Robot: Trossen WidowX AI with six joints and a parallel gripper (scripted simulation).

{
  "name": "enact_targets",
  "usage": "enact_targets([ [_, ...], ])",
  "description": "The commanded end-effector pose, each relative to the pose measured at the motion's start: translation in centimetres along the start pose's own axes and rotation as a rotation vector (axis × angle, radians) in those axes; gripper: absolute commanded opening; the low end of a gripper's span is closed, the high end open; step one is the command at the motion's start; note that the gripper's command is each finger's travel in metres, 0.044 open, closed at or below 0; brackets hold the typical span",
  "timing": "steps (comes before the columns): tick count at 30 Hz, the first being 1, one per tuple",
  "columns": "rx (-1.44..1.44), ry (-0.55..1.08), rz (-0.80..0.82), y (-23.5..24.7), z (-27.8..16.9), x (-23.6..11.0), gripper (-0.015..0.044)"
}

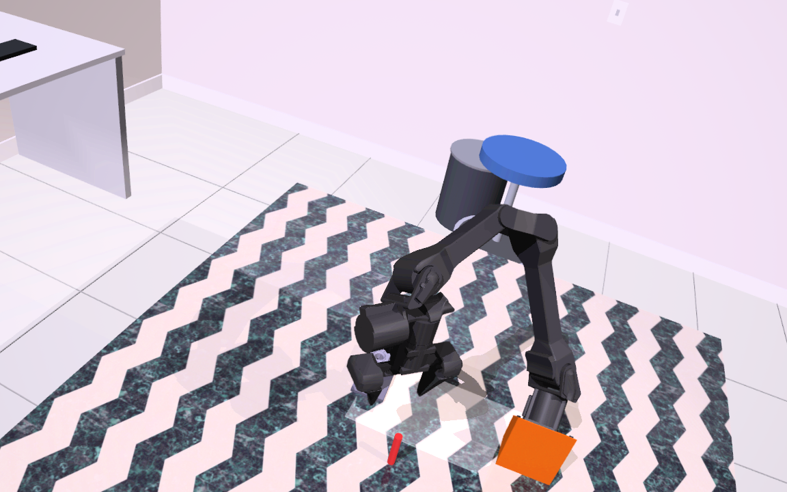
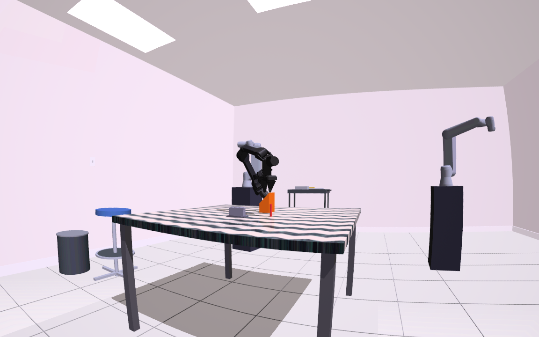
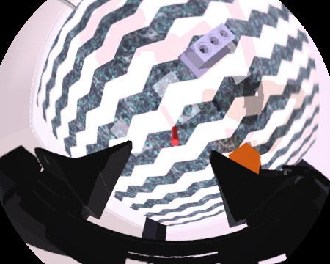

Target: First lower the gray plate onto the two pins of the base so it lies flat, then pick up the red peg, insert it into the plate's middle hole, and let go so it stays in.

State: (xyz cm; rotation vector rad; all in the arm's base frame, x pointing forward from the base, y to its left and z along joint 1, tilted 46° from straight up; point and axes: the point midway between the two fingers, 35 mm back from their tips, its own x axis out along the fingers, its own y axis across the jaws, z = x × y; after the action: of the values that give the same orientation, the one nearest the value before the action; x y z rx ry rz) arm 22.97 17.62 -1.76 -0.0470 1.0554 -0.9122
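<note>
The gray plate [image 3: 211,49] [image 2: 236,211] with three holes in a row lies on top of its base, level as far as I can tell; in the top view my gripper hides it. The red peg [image 1: 394,448] [image 2: 270,210] [image 3: 175,137] stands upright on the zigzag table, apart from the plate. My gripper [image 1: 399,391] [image 2: 269,187] [image 3: 172,149] is wide open and empty. It hangs well above the table, over the peg, pointing down, and the peg shows between the fingertips in the wrist view.
The orange block [image 1: 533,452] [image 2: 266,203] [image 3: 246,158] at my arm's foot stands just right of the peg. The zigzag table top [image 1: 201,367] ends at its edges. Beyond it stand a blue stool [image 1: 521,160], a dark bin [image 1: 466,183] and a white desk [image 1: 35,67].
</note>
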Motion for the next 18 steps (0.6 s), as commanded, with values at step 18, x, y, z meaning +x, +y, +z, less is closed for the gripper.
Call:
enact_targets([
  [18, 0.260, -0.010, -0.044, -0.7, -2.9, 4.1, 0.0440],
])
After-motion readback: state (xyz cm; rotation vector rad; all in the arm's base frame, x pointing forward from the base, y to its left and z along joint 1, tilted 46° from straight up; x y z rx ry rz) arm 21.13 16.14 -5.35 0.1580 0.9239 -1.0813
